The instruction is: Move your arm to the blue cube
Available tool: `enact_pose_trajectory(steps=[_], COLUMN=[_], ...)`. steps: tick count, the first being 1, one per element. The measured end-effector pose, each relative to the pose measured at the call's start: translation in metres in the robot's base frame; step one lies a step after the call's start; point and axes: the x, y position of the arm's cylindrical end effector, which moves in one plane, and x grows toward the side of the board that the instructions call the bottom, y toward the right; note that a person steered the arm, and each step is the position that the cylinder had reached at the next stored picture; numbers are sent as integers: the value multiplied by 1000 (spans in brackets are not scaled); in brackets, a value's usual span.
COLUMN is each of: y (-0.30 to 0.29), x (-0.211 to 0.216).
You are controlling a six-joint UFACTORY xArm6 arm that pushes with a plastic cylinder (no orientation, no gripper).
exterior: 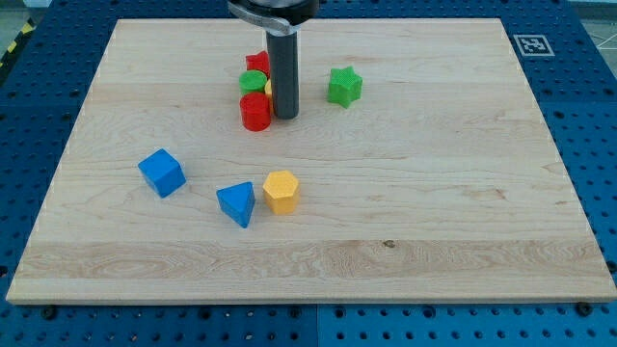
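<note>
While my tip (285,116) sits beside the red block, the blue cube (161,173) toward the left edge remains unreached; no hand exists.

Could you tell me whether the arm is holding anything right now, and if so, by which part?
Nothing is held. My tip rests on the board beside the red block, far from the blue cube.

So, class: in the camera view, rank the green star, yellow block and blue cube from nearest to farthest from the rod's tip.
From my tip:
1. Green star, to the view's right, slightly higher.
2. Yellow block, below, toward the view's bottom.
3. Blue cube, lower left, farthest.
</note>
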Motion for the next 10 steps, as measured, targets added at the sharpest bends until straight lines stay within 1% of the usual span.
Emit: enact_pose_trajectory(steps=[1, 2, 3, 4, 5, 6, 7, 8, 10], y=[28, 54, 38, 26, 23, 46, 100, 139, 172], x=[0, -14, -54, -67, -104, -131, -131, -122, -90])
